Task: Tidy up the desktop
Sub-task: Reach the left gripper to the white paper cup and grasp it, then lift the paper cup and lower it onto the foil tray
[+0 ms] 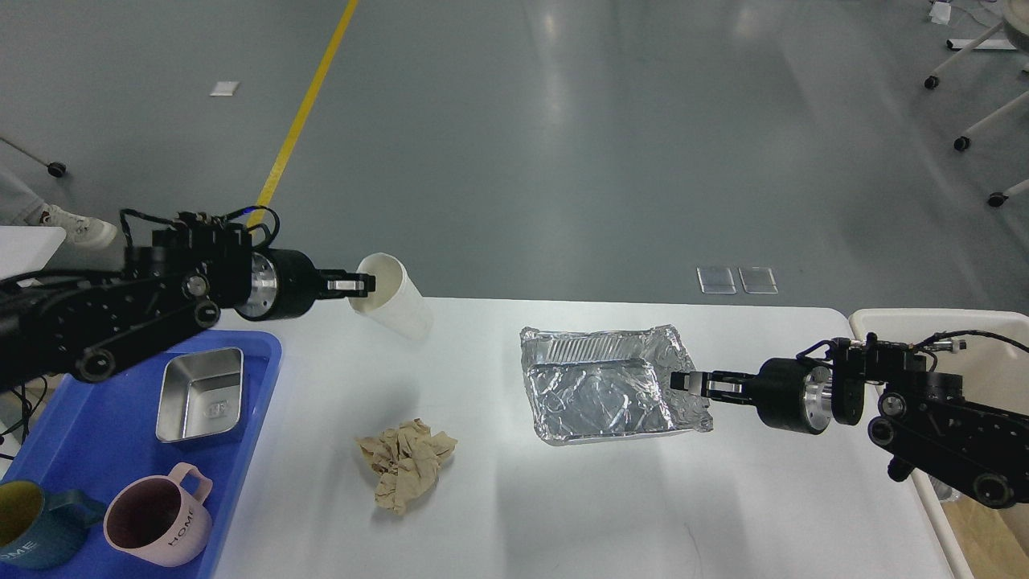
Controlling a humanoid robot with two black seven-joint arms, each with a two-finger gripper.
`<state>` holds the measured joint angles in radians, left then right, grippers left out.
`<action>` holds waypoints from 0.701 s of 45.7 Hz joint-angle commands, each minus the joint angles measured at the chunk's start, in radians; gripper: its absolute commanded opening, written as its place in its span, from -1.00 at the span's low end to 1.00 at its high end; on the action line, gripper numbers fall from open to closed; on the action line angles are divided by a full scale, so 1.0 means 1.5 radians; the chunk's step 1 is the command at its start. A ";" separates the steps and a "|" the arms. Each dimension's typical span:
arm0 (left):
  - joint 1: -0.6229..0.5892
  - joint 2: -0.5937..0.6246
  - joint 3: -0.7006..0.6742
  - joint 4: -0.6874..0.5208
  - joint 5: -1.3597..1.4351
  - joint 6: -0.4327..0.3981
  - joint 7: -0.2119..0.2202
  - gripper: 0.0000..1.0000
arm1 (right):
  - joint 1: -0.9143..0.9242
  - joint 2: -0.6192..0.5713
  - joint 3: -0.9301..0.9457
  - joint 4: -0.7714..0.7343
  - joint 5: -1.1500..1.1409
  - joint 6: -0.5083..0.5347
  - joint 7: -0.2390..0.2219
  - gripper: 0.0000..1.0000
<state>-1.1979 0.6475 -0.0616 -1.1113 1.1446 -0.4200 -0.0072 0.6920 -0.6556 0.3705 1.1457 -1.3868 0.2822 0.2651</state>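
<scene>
The white desktop (579,507) holds a crumpled brown paper ball (406,462) at front centre, and a crumpled foil tray (607,386) is in the air to the right of it. My left gripper (359,284) is shut on the rim of a white paper cup (395,296) and holds it tilted in the air above the desktop's far left part. My right gripper (686,383) is shut on the right edge of the foil tray, which it holds in the air above the desktop.
A blue plastic tray (120,450) at the left holds a steel square dish (202,396), a pink mug (161,520) and a blue mug (36,527). An off-white bin (900,322) stands past the desktop's right edge.
</scene>
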 commanded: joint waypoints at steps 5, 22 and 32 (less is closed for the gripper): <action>-0.163 0.045 0.007 -0.029 -0.081 -0.114 -0.025 -0.97 | -0.001 0.004 0.001 -0.001 0.001 0.000 0.000 -1.00; -0.376 0.040 0.071 -0.023 -0.103 -0.206 -0.093 -0.97 | -0.001 0.005 0.001 0.000 0.001 0.000 0.002 -1.00; -0.370 -0.084 0.099 -0.015 -0.103 -0.197 -0.092 -0.97 | 0.000 0.001 0.001 0.006 0.001 0.000 0.003 -1.00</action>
<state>-1.7589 0.6208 0.0598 -1.1434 0.9896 -0.7279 -0.1473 0.6904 -0.6489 0.3713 1.1529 -1.3852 0.2822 0.2695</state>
